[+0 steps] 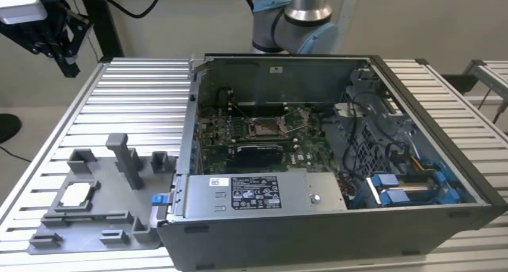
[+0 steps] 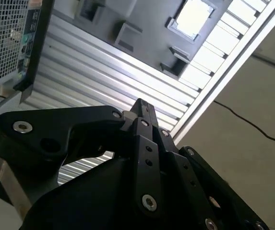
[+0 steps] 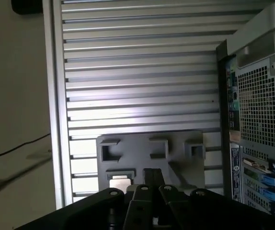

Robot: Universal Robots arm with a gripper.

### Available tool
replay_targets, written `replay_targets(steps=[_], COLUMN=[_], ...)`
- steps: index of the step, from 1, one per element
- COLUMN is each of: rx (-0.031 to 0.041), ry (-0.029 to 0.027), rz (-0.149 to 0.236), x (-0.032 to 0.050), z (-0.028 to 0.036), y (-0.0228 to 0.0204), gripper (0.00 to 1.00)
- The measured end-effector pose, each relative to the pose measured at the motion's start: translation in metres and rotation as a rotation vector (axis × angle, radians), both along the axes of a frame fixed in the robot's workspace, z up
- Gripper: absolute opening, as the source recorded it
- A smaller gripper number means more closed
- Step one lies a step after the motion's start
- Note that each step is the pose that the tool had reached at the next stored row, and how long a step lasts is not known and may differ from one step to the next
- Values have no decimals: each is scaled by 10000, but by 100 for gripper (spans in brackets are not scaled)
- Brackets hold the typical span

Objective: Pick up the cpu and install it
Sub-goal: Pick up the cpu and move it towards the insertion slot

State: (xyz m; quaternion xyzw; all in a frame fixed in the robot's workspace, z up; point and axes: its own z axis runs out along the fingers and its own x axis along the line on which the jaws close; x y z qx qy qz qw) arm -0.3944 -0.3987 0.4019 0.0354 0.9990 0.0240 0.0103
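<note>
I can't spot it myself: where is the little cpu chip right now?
The cpu lies in the grey holder on the slatted table, at the exterior view's left, beside the open computer case.

The small, thin silvery-white square cpu (image 1: 77, 194) lies open from above in its flat grey plastic tray (image 1: 103, 203). A tall grey post (image 1: 127, 162) stands just beside it. The ribbed aluminium table (image 1: 135, 99) beyond gives passing room. Inside the open grey metal computer case (image 1: 317, 236), walls, a large grey box (image 1: 310, 191) and cables (image 1: 381, 141) hem the dark square socket (image 1: 266, 126).
</note>
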Motion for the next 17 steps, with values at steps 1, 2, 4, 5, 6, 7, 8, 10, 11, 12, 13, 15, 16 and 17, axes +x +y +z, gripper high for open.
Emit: replay_targets(steps=[1,2,4,5,6,7,8,10,11,12,13,15,16,17], rx=[0,0,0,0,1,0,0,1,1,0,1,1,1,1], ry=[-1,0,1,1,1,1,1,1,1,2,1,1,1,1], rz=[0,0,1,2,1,1,1,-1,-1,0,0,0,1,1], x=[-33,-52,-61,-61,-61,-61,-63,-67,-69,-72,-74,-81,-87,-96], z=[-1,-1,-1,-1,-1,-1,-2,-10,-17,-23,-32,-51,-62,-72], y=[0,0,0,0,0,0,-1,-26,-51,-74,-98,-145,-167,-188], gripper=[0,0,0,0,0,0,0,0,0,0,0,0,0,0])
